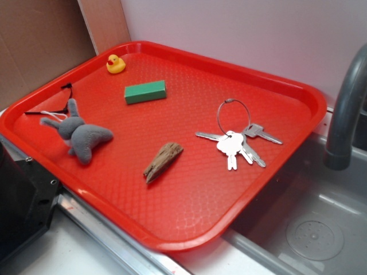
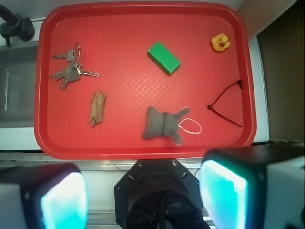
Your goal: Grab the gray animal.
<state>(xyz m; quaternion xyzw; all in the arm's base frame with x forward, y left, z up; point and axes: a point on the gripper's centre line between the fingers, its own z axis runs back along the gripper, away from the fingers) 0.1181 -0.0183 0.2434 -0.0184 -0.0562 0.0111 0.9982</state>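
Gripper (image 2: 143, 200) is high above the red tray (image 2: 143, 150), jaws spread wide, nothing held; approach not yet begun. The gray plush animal (image 2: 163, 124) lies flat near the tray's robot-side edge, apart from everything else. Its white string loop (image 2: 190, 126) trails from the head end, toward the black cord (image 2: 224, 106).

Suggested grasp: descent should be centred on the darker body, not the ears or limbs, with the jaws closing across its narrow waist. The plush will likely compress, so a full close is needed. The string loop is best kept out of the jaws. The wood piece (image 2: 97, 109), green block (image 2: 164, 57), keys (image 2: 70, 71) and yellow duck (image 2: 220, 43) are well clear.
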